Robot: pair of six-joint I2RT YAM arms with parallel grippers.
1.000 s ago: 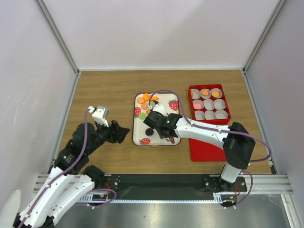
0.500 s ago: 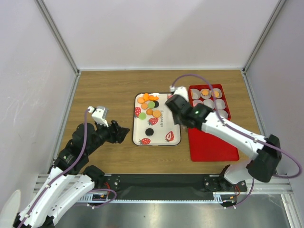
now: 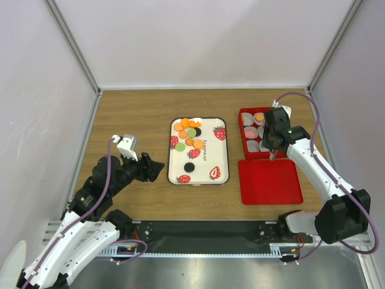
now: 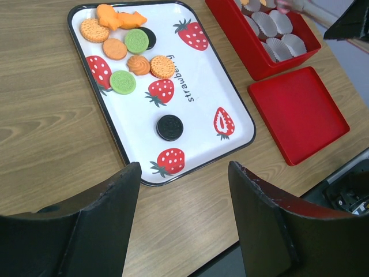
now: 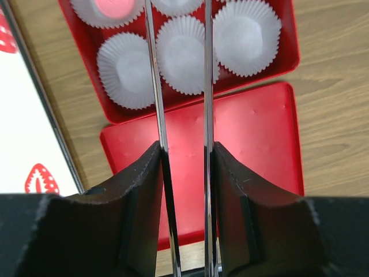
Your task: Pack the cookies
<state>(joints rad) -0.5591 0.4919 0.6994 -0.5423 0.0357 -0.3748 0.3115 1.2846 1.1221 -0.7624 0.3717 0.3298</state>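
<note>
The cookies lie in a cluster at the far end of the strawberry tray: orange, green and black discs. One black cookie sits alone near the tray's middle. The red box of white paper cups holds an orange cookie and a pink one. My right gripper hovers over the box, shut on metal tongs whose tips are out of the right wrist view. In the left wrist view a blurred pink disc shows at their end. My left gripper stands open left of the tray.
The red lid lies flat in front of the box, near the table's front edge. White walls with metal posts close the table in at the left, right and back.
My right arm has swung from the tray's near half across to the red box, uncovering the cookies. The left arm has not moved.
</note>
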